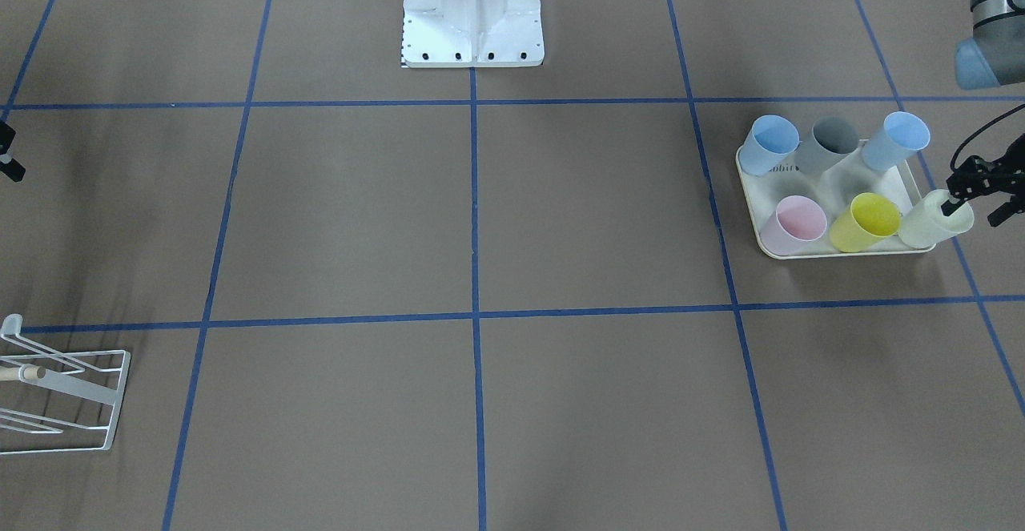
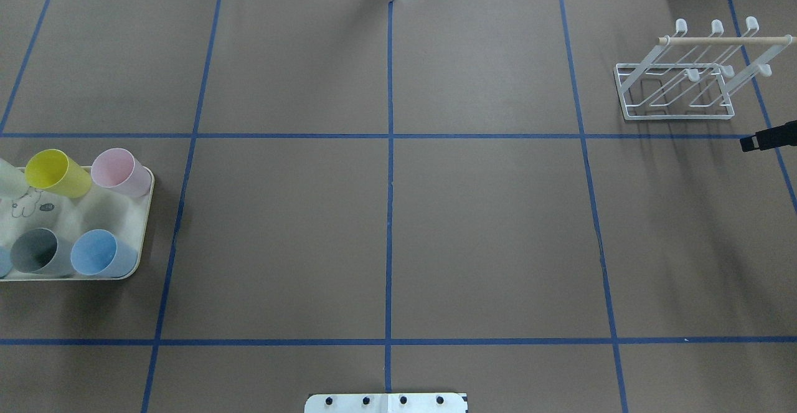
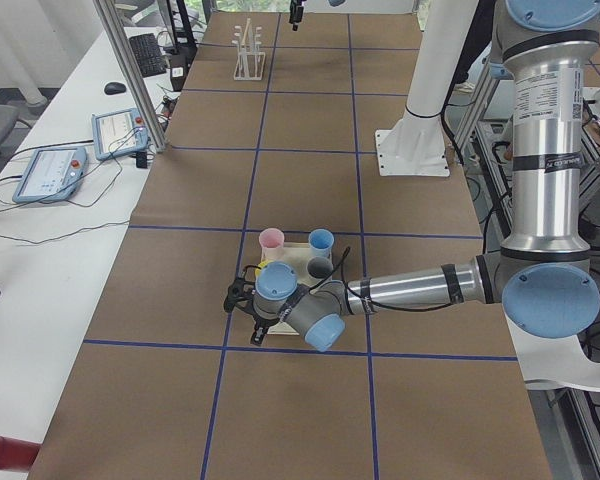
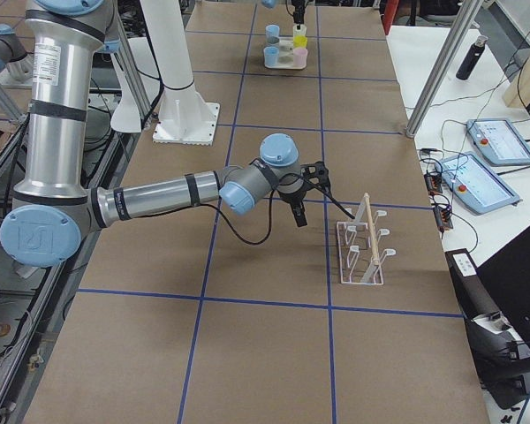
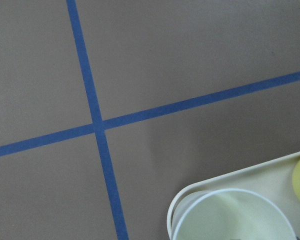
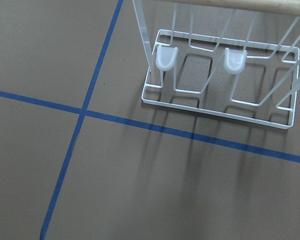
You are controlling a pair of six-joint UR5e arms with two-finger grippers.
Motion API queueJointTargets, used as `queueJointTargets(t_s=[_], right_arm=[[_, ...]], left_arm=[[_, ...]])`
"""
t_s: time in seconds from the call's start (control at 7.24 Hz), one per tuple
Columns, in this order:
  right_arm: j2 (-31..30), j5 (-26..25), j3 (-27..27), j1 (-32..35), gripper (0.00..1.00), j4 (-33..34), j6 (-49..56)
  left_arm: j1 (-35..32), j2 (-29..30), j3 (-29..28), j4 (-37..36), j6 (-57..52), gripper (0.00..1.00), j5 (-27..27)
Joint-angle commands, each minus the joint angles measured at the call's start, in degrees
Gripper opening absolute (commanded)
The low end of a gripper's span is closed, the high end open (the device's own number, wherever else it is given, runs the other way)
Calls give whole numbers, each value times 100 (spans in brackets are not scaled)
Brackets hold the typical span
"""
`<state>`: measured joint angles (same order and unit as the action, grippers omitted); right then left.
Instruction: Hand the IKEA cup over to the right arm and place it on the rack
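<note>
Several IKEA cups stand on a cream tray [image 1: 749, 204] at the table's left end. The pale green cup [image 1: 929, 222] is at the tray's corner. My left gripper [image 1: 975, 211] hangs over its mouth, open, one finger at the rim and the other outside the cup. The left wrist view looks down into this pale green cup [image 5: 235, 215]. The white wire rack [image 2: 675, 92] with its wooden dowel stands at the far right. My right gripper [image 2: 763, 141] hovers just in front of the rack, open.
Yellow [image 2: 57, 173], pink [image 2: 121, 172], grey [image 2: 38, 252] and blue [image 2: 99, 254] cups also stand on the tray. The robot's white base [image 1: 472, 10] is mid-table on its own side. Blue tape lines grid the brown table.
</note>
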<state>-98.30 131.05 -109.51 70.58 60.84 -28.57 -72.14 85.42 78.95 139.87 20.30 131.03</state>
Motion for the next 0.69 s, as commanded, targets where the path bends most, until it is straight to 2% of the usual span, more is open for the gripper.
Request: queueJointTargets(t_s=[0.0, 0.14, 0.41, 0.55], right_arm=[[-5, 0, 0, 0, 100, -2, 0], [-5, 0, 0, 0, 100, -10, 0], [4, 0, 0, 0, 100, -37, 9], [30, 0, 0, -9, 100, -46, 0]], left_arm=[[7, -17, -2, 162, 9, 0, 45], [7, -86, 42, 181, 9, 0, 54], [-63, -78, 42, 164, 0, 0, 762], [-333, -69, 59, 155, 0, 0, 783]])
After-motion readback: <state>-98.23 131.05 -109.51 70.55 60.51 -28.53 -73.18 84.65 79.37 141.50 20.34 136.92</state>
